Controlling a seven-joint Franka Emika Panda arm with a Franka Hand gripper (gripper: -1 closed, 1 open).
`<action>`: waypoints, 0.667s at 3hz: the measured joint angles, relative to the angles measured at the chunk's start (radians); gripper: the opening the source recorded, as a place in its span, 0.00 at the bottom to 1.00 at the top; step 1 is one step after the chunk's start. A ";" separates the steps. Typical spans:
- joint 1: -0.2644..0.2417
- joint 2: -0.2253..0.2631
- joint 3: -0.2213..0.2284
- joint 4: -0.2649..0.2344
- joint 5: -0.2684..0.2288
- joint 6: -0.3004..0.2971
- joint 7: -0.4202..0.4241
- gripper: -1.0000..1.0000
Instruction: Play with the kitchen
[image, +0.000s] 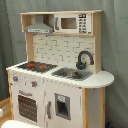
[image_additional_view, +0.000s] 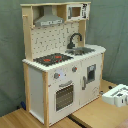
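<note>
The tall white and light-wood toy play kitchen (image: 57, 70) (image_additional_view: 62, 62) stands upright on a light wooden surface (image_additional_view: 95, 117), in front of a grey-green curtain (image: 117, 45) (image_additional_view: 10, 55). Its long axis is vertical. In the first exterior view its front is turned toward the first exterior view's lower left; in the second exterior view the front faces the second exterior view's lower right.

On its worktop the black hob with red rings (image: 36, 66) (image_additional_view: 52, 59) lies beside the sink (image: 71, 74) (image_additional_view: 82, 51), and the curved black faucet (image: 84, 59) (image_additional_view: 74, 40) rises behind the sink. The grey hood (image: 39, 27) (image_additional_view: 49, 20) hangs above the hob, next to a small white microwave (image: 72, 23) (image_additional_view: 76, 11). Below the hob are the knobs (image: 34, 83) (image_additional_view: 74, 69) and the windowed oven door (image: 27, 107) (image_additional_view: 64, 96), which is closed.

At the second exterior view's right edge a white blocky part (image_additional_view: 117, 95), probably the end of the robot arm, hangs low near the surface, apart from the kitchen. I cannot tell whether the jaws are spread or pressed together.
</note>
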 joint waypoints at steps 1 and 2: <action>-0.072 0.017 0.010 0.066 0.007 0.010 -0.011 1.00; -0.151 0.017 0.025 0.128 0.007 0.021 -0.011 1.00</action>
